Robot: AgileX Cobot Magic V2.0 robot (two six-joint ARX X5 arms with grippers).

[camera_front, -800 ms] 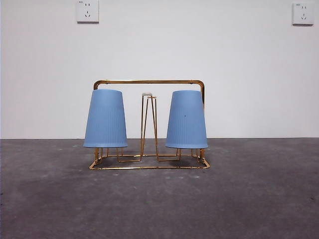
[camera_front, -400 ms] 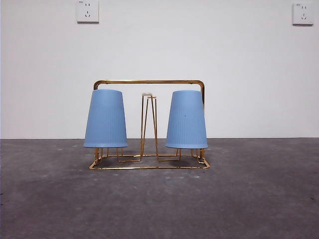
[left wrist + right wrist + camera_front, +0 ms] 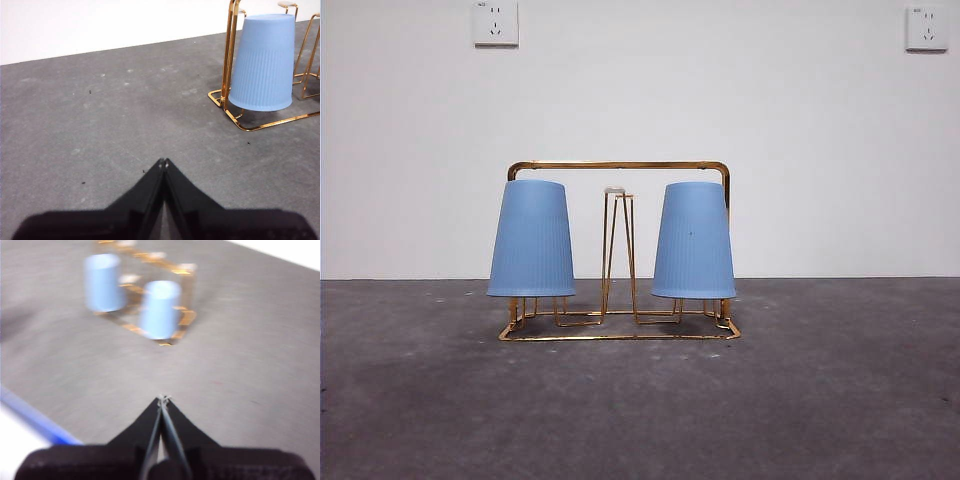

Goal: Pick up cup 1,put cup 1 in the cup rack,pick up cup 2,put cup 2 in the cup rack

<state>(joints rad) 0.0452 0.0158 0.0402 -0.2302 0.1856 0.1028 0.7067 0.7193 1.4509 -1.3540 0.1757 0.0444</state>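
Two blue ribbed cups hang upside down on the gold wire cup rack [image 3: 618, 166] in the front view: one cup [image 3: 531, 240] on the left side, the other cup [image 3: 694, 241] on the right side. The left wrist view shows one cup [image 3: 263, 62] on the cup rack [image 3: 230, 60]. My left gripper [image 3: 164, 162] is shut and empty, well away from the rack over the grey table. The blurred right wrist view shows both cups [image 3: 104, 282] [image 3: 160, 309] on the cup rack [image 3: 185, 317]. My right gripper [image 3: 162, 400] is shut, empty and far from them.
The grey table surface [image 3: 640, 410] spreads around the rack. A white wall with two sockets [image 3: 496, 22] [image 3: 927, 27] stands behind. A blue strip [image 3: 35, 422] marks the table's edge in the right wrist view.
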